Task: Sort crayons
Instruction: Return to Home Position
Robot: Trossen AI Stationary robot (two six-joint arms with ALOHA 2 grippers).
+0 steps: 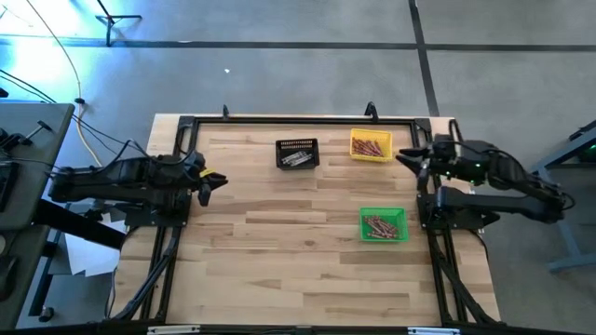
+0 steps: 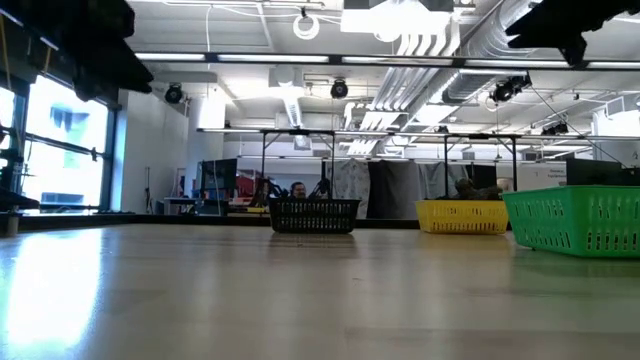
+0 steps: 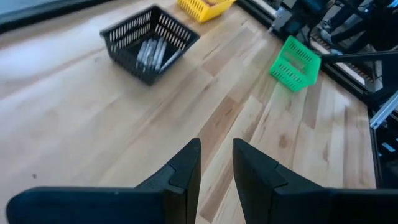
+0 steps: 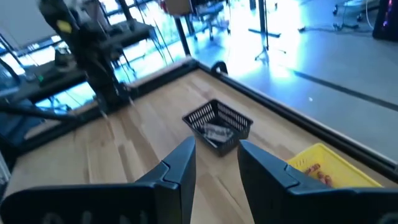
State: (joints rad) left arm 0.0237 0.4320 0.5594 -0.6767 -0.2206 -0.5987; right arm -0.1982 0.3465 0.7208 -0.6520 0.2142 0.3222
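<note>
Hovering near table (image 1: 279, 256) edges: left gripper (image 1: 220, 182), right gripper (image 1: 402, 156)

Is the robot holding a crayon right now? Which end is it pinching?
No, nothing is held. The left pincer and the right pincer are both open and empty. The crayons lie in the bins.
</note>
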